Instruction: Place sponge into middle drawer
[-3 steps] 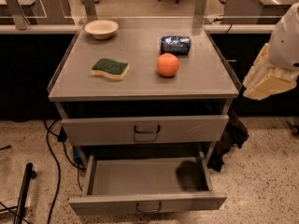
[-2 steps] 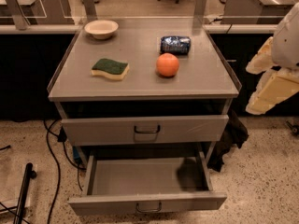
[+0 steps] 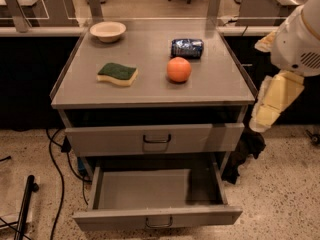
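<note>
Since the sponge (image 3: 117, 74) is only foam with a green scrub layer on top, I'd expect it to be very light and squashy, with a rough skin that won't slip. It should give under pressure rather than break, so a firm pinch across its narrower width, pressing into the pale yellow sides near the middle, looks like the safest hold. It lies flat, green side up, on the left half of the cabinet top (image 3: 150, 91), well apart from the orange (image 3: 179, 69) to its right, with a blue can (image 3: 187, 48) on its side behind the orange and a pale bowl (image 3: 108, 31) at the back left corner. Below, the upper drawer (image 3: 115, 140) is closed and the middle drawer (image 3: 150, 190) stands pulled out, its grey floor showing. The gripper (image 3: 264, 116) hangs off the cabinet's right side, well above the level of its top, and I cannot tell whether it is open or closed. Compared with a second ago it has drifted slightly toward the cabinet, while the sponge, orange, can and bowl haven't budged and the drawer is open as before.
</note>
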`<action>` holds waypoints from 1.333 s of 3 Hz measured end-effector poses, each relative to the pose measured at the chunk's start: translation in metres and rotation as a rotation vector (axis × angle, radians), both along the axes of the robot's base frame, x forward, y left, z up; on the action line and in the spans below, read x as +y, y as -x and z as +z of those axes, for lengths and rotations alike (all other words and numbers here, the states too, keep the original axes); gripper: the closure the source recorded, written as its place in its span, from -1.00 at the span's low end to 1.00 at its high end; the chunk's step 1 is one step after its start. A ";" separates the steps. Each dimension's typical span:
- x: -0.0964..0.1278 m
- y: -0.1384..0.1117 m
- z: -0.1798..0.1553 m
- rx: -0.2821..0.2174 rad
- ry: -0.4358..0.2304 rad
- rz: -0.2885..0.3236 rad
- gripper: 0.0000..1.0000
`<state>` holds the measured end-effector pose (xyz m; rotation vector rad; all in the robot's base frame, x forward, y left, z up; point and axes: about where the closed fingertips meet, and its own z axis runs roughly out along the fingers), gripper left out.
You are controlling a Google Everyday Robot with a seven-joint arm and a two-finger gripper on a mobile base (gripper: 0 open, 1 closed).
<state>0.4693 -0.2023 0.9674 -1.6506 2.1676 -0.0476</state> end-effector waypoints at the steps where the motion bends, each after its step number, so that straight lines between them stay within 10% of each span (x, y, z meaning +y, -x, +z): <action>1: 0.017 -0.025 -0.010 -0.030 -0.058 -0.001 -1.00; 3: 0.095 -0.088 -0.033 -0.120 -0.249 0.071 -1.00; 4: 0.095 -0.089 -0.033 -0.120 -0.249 0.071 -1.00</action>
